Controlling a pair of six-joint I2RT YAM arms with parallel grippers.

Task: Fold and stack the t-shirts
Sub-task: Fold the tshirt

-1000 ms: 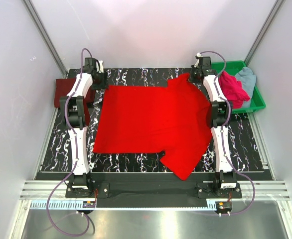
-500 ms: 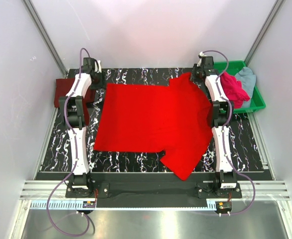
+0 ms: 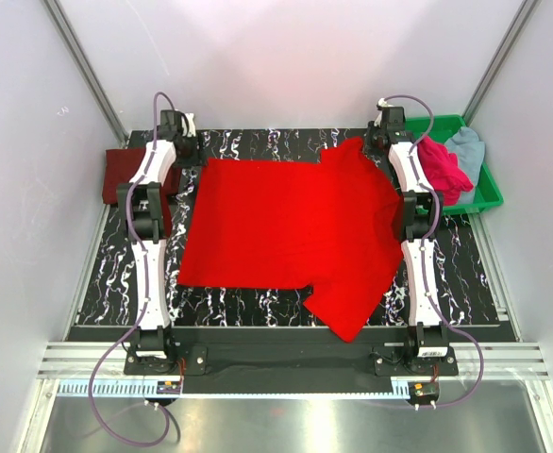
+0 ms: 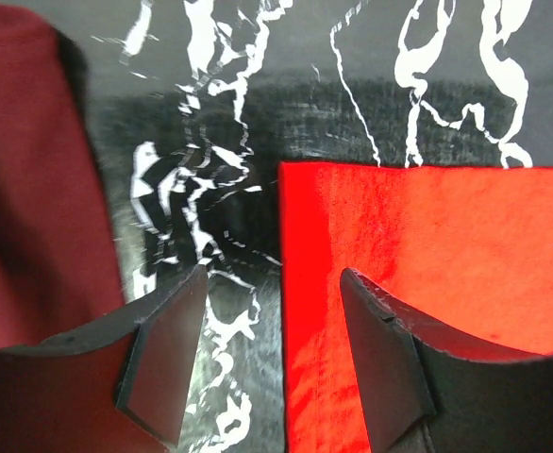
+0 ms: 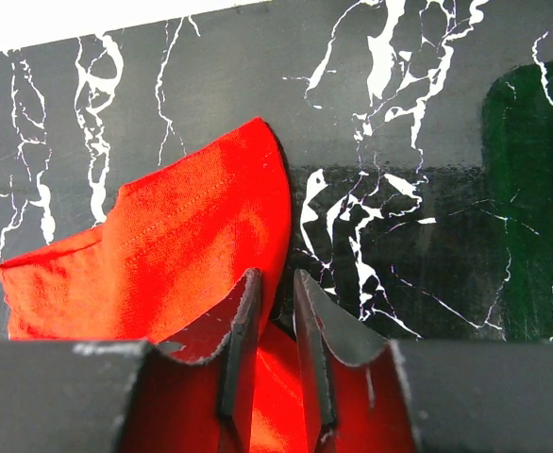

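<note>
A bright red t-shirt (image 3: pixel 286 231) lies spread flat across the black marbled table, one sleeve toward the near edge. My left gripper (image 3: pixel 184 151) is open above its far left corner (image 4: pixel 427 245); the cloth's edge runs between the fingers (image 4: pixel 274 278), which are not closed on it. My right gripper (image 3: pixel 378 143) hovers at the far right sleeve (image 5: pixel 182 245); its jaws (image 5: pixel 276 276) stand narrowly apart, with red cloth showing below the gap. A dark maroon t-shirt (image 3: pixel 116 175) lies at the far left. Magenta-pink (image 3: pixel 442 165) and pale grey-blue (image 3: pixel 467 146) t-shirts sit crumpled in the tray.
A green plastic tray (image 3: pixel 489 193) stands at the far right corner, its dark green edge showing in the right wrist view (image 5: pixel 531 189). Pale walls and metal posts close in the table. Both arm bases are bolted at the near edge.
The right gripper has parted its jaws at the sleeve and shifted slightly toward the back. The shirt's left edge has settled a little to the right. The left gripper stays open.
</note>
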